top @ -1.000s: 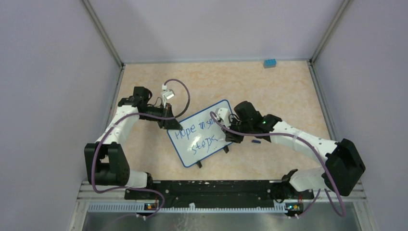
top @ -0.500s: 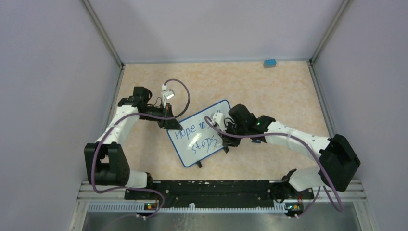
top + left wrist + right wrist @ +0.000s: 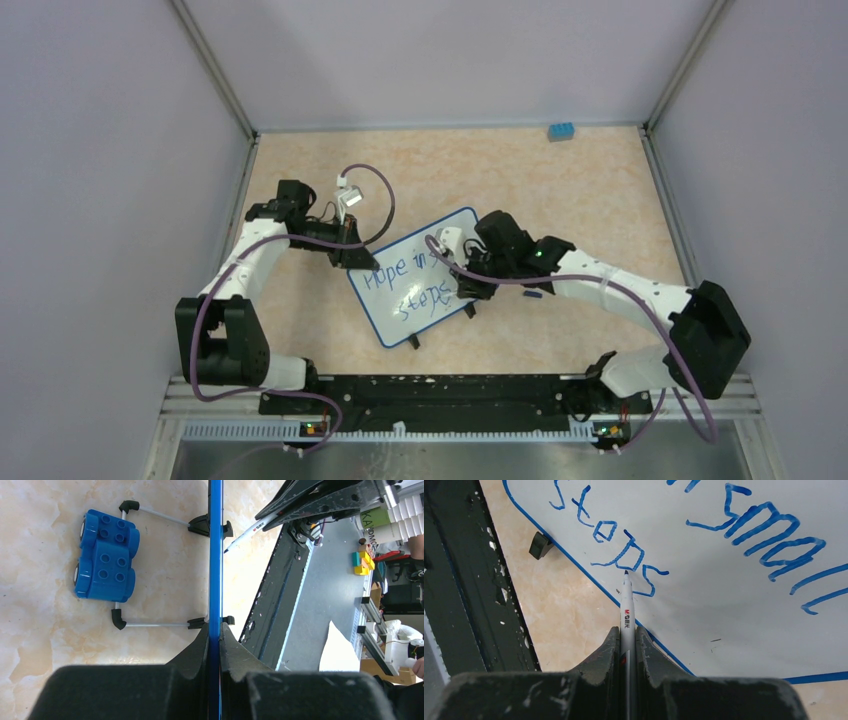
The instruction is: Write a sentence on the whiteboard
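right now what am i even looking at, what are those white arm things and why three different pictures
These are two robot arms bolted to a table. The wide picture looks down from above; the other two come from small cameras on each wrist. A whiteboard stands on the table, with blue writing that seems to read "Hope in small steps". The left arm's fingers pinch the board's blue rim; the right arm's fingers hold a marker, tip by "steps". A blue toy block sits at the far edge, another behind the board.
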Available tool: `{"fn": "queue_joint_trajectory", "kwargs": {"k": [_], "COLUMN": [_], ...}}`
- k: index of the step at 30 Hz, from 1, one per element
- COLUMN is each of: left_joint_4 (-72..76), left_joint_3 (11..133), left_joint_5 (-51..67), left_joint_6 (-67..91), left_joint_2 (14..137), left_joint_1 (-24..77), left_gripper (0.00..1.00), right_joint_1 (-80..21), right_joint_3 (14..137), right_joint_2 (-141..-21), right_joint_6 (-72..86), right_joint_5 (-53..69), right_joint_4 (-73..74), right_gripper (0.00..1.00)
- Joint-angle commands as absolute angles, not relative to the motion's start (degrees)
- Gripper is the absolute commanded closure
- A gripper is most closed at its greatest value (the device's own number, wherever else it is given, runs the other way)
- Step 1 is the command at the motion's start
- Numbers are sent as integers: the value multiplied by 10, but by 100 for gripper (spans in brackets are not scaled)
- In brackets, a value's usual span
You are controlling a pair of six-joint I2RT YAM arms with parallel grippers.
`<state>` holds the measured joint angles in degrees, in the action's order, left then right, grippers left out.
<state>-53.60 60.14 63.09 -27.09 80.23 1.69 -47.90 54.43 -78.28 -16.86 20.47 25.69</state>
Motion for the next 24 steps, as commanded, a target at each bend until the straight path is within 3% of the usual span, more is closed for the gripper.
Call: {"fn": "queue_joint_trajectory", "kwargs": {"k": [1, 24], "left_joint_4": [-528, -530], "left_joint_3": [593, 593], "left_joint_5": [627, 625], "left_joint_6": [-276, -276], "left_joint_2": [798, 795], "left_joint_1": [20, 19], "left_gripper": [100, 100], "right_joint_1": [-477, -430], "right_joint_3": [563, 522], "right_joint_2": [-739, -752], "right_joint_6": [-176, -199], "right_joint_5": [217, 173], "right_joint_4": [245, 248], "right_gripper": [100, 100]}}
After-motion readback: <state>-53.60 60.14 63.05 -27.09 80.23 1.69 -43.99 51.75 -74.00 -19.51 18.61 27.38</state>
